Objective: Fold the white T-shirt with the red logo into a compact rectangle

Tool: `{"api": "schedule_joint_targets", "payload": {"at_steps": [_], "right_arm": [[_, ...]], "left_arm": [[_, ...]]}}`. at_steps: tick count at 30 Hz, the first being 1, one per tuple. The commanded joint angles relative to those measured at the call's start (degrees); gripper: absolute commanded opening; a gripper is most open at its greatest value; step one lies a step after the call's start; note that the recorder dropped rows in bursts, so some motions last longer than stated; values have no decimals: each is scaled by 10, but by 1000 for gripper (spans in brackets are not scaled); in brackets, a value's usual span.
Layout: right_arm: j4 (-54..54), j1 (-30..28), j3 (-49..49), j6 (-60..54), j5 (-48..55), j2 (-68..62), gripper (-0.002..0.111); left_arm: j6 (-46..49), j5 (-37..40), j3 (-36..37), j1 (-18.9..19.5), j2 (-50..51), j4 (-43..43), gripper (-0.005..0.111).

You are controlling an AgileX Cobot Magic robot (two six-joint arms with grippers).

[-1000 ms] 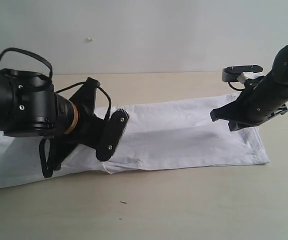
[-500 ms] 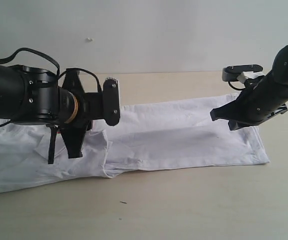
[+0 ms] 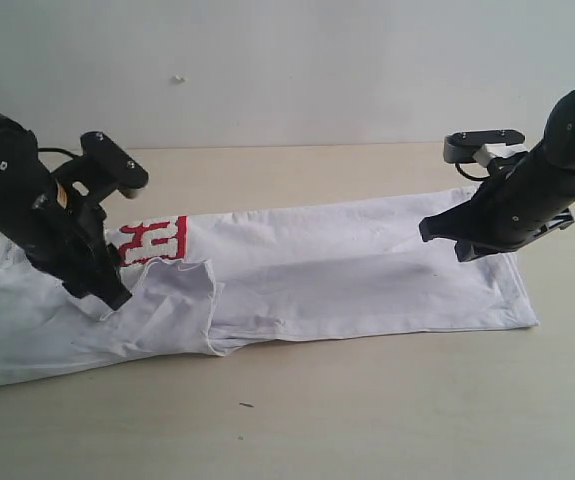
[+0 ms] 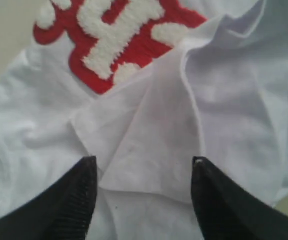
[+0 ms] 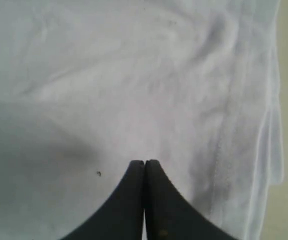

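Left gripper (image 4: 144, 161) opening; T-shirt (image 4: 229, 100) seemingly beneath.

**Exterior view:** you have soft, even light with no glare on the worktop (image 3: 367, 400). Faint grey shadows lie on the shirt (image 3: 297, 250) beneath both arms. The picture is slightly grainy, and the black arms show little detail.

**Left wrist view:** bright, close and mildly soft. The logo (image 4: 118, 35) shows its fuzzy texture, while the left pincer (image 4: 144, 167) reads almost as a silhouette.

**Right wrist view:** dimmer, with a broad grey shadow on the cloth beside the right pincer (image 5: 145, 165). The stitching is legible.
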State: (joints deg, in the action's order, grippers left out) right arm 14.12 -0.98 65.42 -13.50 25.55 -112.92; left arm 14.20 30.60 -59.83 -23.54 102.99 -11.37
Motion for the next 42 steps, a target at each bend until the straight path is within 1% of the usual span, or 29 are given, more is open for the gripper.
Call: {"api": "schedule_joint_targets", "payload": {"at_steps": [1,3,6,8,9,10,11,13,16,18,22,24,27,29,31,34,35,37,38,39,41,42], "right_arm": [[4,-3,1,-4,2,6,0],[4,-3,1,-4,2,6,0],[4,-3,1,-8,0,6,0],[8,-3,1,-16,0,6,0],[8,-3,1,-16,0,6,0],[8,-3,1,-16,0,6,0],[9,-3,1,-17,0,6,0],[9,-3,1,-17,0,6,0],[9,-3,1,-17,0,6,0],[9,-3,1,-19,0,6,0],[9,-3,1,-19,-3,6,0],[9,-3,1,-19,-6,6,0],[9,-3,1,-19,-10,6,0],[9,-3,1,-19,-11,6,0],[9,-3,1,-19,-11,6,0],[9,-3,1,-19,-13,6,0],[9,-3,1,-19,-14,6,0],[9,-3,1,-19,-14,6,0],[9,-3,1,-19,-15,6,0],[9,-3,1,-19,-15,6,0],[9,-3,1,-19,-15,6,0],[9,-3,1,-19,-15,6,0]], "left_arm": [[17,1,-11,-6,24,36,57],[25,-1,-19,-10,34,46,53],[29,-7,-25,-10,53,44,53],[16,-7,-28,-10,70,4,47],[-8,-11,-32,-10,76,-17,35],[-13,-12,-34,-10,78,-24,30],[-13,-16,-39,-10,81,-36,15],[-13,-16,-55,-10,81,-44,0],[-10,-16,-79,-10,81,-55,4],[-10,-18,-89,-10,81,-85,10],[-20,-8,-95,-10,89,-168,26],[-45,-11,-95,-10,89,-193,37],[-104,-29,-99,-10,87,-225,48],[-125,-29,-108,-11,83,-239,50],[-165,-27,-114,-11,74,-262,49],[-284,-19,-121,-11,50,-321,46],[-304,-19,-121,-11,39,-325,45],[-302,-19,-120,-11,21,-283,39],[-268,-19,-118,-11,12,-236,33],[-209,-16,-116,-12,5,-165,24],[-40,8,-116,-12,-4,16,1],[72,39,-116,-12,-5,129,0]]}}
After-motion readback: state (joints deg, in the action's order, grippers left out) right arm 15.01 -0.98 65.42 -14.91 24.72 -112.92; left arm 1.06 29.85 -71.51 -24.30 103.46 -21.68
